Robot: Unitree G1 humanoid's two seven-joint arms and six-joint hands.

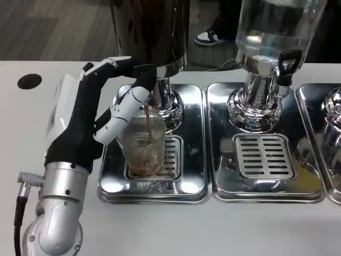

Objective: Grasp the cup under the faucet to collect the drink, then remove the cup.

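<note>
Cup point(143, 143): clear ribbed plastic tumbler, upright, standing on the slotted drain grate of the left drip tray. Positioned directly under the faucet point(145, 80) of the left dispenser. Thin brown stream of drink point(146, 120) falls from the faucet into the cup. Shallow layer of brown liquid at the cup bottom; most of the cup unfilled. Faucet body chrome, mounted at the front of the dispenser's chrome base.

cup point(143, 143) on left tray point(154, 189) grate, under left dispenser point(154, 32) faucet, left hand point(109, 114) at faucet handle above cup, second dispenser point(266, 58) on middle tray point(266, 186) to the right, third tray point(325, 138) at far right, all on desk point(176, 229)
</note>
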